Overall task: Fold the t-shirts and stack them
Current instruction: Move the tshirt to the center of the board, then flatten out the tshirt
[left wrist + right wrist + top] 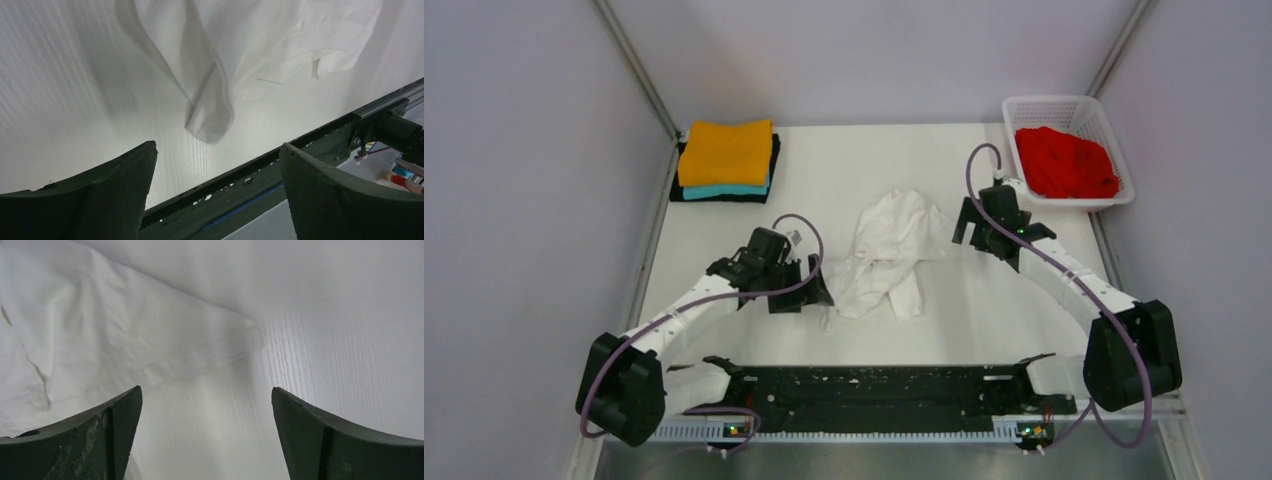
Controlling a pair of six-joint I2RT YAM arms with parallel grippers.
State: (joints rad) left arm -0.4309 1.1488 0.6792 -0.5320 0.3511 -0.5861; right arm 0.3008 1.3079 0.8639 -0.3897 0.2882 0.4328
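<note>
Cloth in a crumpled heap, the white t-shirt [889, 255] lies on the counter [874, 160] between the two arms, bunched and twisted, not yet spread. The left gripper [802, 297] hovers just beside its left edge, jaws spread wide and holding nothing. Its wrist view shows a rounded lobe of fabric [207, 117] ahead of the fingers and apart from them. The right gripper [970, 236] sits just beside the white t-shirt's right side, also gaping wide and empty. A sleeve hem [220, 347] lies flat ahead of it, toward its left finger.

Well beyond the white t-shirt to the far left, the orange t-shirt [726, 152] rests folded on the teal t-shirt [724, 190]. To the far right, the red t-shirt [1064, 162] is heaped in a mesh basket [1054, 101].

The step in hand looks like flattening the white t-shirt. To do it well, I judge each gripper should come down on the edge nearest it and pinch hem rather than a thick wad. Both should then draw outward evenly, so the twist in the middle opens instead of tightening.
</note>
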